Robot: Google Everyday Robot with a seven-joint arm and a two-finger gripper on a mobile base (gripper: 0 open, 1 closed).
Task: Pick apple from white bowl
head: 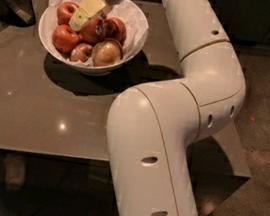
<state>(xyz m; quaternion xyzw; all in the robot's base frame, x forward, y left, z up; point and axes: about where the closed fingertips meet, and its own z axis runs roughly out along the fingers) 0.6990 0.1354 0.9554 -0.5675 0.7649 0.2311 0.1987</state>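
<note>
The white bowl (135, 39), lined with crumpled white paper, stands at the back left of the grey table (33, 110). It holds several apples. A deep-red apple (97, 31) lies in the middle, with the gripper (85, 20) reaching down from above right against its left side. I cannot see a sticker on it. A yellowish-pink apple (106, 53) lies at the front. Red apples lie at the left (63, 37) and back left (64, 10). The arm (195, 78) sweeps from the lower middle up to the bowl.
A small black mesh cup (20, 5) stands at the table's back left corner, left of the bowl. The table's right edge (239, 156) drops to a dark floor. The arm's large white links cover the table's right half.
</note>
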